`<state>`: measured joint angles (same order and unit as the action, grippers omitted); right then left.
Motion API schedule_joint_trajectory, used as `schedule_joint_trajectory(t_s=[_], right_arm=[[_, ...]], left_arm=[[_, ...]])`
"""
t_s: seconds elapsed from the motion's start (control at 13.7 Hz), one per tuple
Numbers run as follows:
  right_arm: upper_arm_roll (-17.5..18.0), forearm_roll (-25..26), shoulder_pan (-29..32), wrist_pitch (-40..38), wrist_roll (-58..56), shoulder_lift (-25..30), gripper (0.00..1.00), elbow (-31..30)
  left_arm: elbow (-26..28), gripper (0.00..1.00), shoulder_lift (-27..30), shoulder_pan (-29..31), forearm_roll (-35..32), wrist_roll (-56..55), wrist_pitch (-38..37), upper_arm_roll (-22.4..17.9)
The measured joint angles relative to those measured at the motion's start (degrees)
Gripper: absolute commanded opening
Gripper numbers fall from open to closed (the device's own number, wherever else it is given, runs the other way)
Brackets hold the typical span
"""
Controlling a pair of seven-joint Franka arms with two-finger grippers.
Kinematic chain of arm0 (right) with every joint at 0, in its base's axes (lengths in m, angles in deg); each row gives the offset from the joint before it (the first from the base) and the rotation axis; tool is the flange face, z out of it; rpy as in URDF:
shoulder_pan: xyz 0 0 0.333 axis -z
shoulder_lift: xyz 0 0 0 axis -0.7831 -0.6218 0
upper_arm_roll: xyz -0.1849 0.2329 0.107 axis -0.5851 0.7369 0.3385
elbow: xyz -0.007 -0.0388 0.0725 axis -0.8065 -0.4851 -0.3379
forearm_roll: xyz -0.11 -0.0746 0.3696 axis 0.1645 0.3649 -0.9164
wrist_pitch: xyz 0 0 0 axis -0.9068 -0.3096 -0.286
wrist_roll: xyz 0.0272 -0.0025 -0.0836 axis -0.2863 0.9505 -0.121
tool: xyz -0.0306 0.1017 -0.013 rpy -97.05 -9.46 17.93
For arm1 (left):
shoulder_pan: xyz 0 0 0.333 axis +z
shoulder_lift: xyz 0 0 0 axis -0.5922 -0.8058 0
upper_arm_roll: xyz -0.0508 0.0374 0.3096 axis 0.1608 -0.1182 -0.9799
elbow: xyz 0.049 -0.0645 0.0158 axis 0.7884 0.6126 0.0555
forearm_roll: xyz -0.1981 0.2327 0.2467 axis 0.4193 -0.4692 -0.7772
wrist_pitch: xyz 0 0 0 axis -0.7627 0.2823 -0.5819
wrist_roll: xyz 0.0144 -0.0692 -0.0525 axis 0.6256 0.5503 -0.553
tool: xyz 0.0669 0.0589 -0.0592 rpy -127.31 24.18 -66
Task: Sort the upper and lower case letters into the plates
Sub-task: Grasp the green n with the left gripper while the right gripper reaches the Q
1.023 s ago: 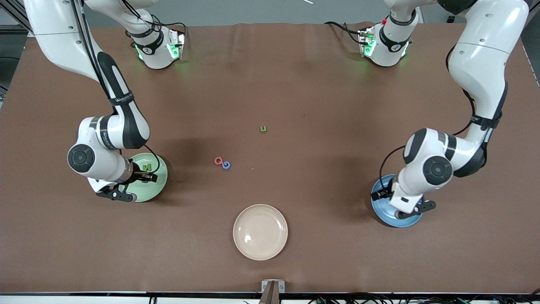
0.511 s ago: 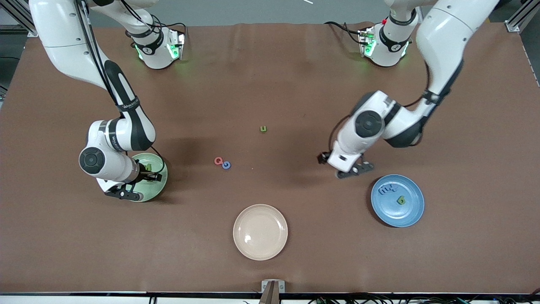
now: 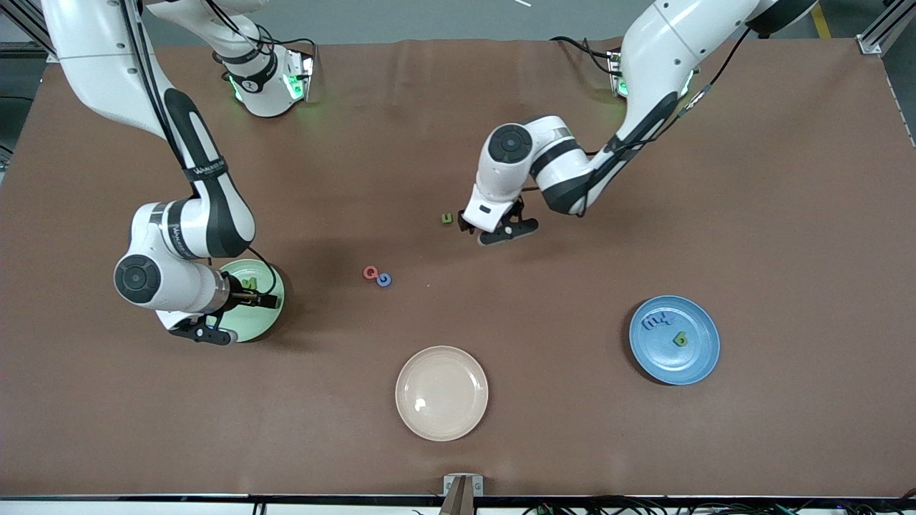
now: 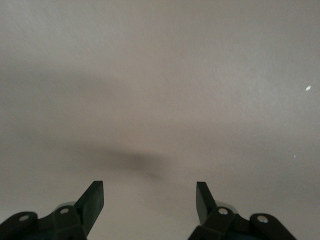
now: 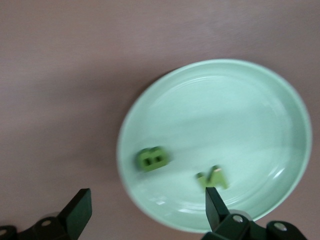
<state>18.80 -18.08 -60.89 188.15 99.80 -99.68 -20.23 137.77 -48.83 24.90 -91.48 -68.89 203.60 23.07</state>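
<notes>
So the left gripper (image 3: pixel 499 227) is swinging away from the blue plate (image 3: pixel 705 357) and is now hanging just beside the little green letter (image 3: pixel 447 218) mid-table, fingers spread. The right gripper (image 3: pixel 227 317) is opening up over the mint green plate (image 5: pixel 260 90), leaving two green letters (image 5: pixel 151 158) lying in it.

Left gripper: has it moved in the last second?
Yes. The left gripper has left the blue plate and now hangs beside the small green letter, nearer the table's middle, fingers open.
</notes>
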Motion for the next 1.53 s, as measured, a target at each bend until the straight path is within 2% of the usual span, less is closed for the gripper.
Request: schedule_joint_trajectory(t_s=[0.22,0.51,0.88,1.17,1.39,1.53], right_arm=[[0.47,-0.82,-6.17,2.39,10.68,0.17,1.0,-0.44],[0.5,-0.83,-13.39,13.42,21.55,-0.83,1.0,-5.31],[0.39,-0.78,-18.31,21.4,28.06,-3.54,1.0,-8.14],[-0.09,-0.73,-19.94,23.13,29.82,-5.22,1.0,-8.2],[-1.71,-0.73,-22.01,23.1,31.01,-5.43,1.0,-8.6],[-2.67,-0.67,-24.08,23.11,33.3,-5.39,1.0,-8.97]], left_arm=[[-2.19,0.76,-3.76,-3.54,-3.29,-6.9,0.44,-0.06],[-5.7,0.66,-6.74,-7.35,-3.43,-10.33,0.45,-0.33],[-9.25,0.59,-8.25,-13.16,-3.43,-12.83,0.45,-5.56],[-10.41,0.54,-9.03,-13.59,-3.43,-13.01,0.45,-5.95],[-10.49,0.39,-9.37,-13.59,-3.43,-13.05,0.45,-5.98],[-10.66,0.39,-9.34,-13.61,-3.43,-13.06,0.34,-5.94]])
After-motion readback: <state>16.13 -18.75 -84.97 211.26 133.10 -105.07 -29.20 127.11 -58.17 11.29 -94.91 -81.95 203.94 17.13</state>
